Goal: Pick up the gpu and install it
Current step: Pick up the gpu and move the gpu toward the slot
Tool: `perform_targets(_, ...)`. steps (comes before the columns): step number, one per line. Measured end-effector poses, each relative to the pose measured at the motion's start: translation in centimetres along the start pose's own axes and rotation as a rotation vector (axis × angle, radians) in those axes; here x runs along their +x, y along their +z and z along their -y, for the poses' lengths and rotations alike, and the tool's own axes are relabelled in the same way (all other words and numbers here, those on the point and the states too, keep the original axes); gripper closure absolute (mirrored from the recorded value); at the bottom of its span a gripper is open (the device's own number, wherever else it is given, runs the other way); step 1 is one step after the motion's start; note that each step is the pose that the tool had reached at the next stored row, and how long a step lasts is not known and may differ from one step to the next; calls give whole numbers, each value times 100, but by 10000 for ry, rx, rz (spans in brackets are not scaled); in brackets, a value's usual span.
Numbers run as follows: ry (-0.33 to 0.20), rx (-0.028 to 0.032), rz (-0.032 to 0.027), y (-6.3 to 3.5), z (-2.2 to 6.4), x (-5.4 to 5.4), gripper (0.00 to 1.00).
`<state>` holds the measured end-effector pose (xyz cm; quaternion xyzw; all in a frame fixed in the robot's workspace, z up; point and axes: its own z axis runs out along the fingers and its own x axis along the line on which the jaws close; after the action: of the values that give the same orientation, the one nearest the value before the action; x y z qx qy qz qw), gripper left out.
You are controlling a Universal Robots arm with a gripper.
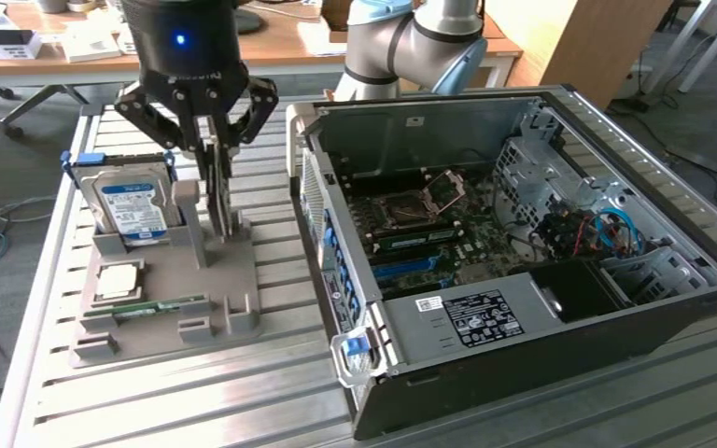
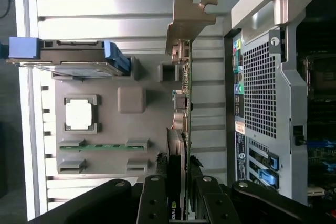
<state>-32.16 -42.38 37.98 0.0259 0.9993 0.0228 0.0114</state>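
Note:
The gpu (image 1: 219, 196) is a thin dark card seen edge-on, standing upright over the grey holder tray (image 1: 209, 280). My gripper (image 1: 216, 149) is shut on its upper part, one finger on each side. Its lower end is at the tray's upright slot; I cannot tell whether it still touches. In the wrist view the gpu (image 2: 184, 103) runs out from between my fingers (image 2: 155, 198), with its metal bracket (image 2: 190, 14) at the far end. The open computer case (image 1: 521, 252) lies to the exterior view's right, with the motherboard (image 1: 433, 233) exposed.
On the tray stand a silver hard drive with a blue label (image 1: 134, 205), a processor chip (image 1: 116, 280) and a green memory stick (image 1: 160, 306). The case's rear panel (image 2: 262, 77) is close beside the card. All rests on a slatted metal table (image 1: 209, 392).

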Motion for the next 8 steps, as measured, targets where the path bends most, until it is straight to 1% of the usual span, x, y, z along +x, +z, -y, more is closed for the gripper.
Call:
perform_targets(5,0,0,3,-214,-10,-5,74)
perform_targets(8,-1,0,8,-314,-14,-7,74)
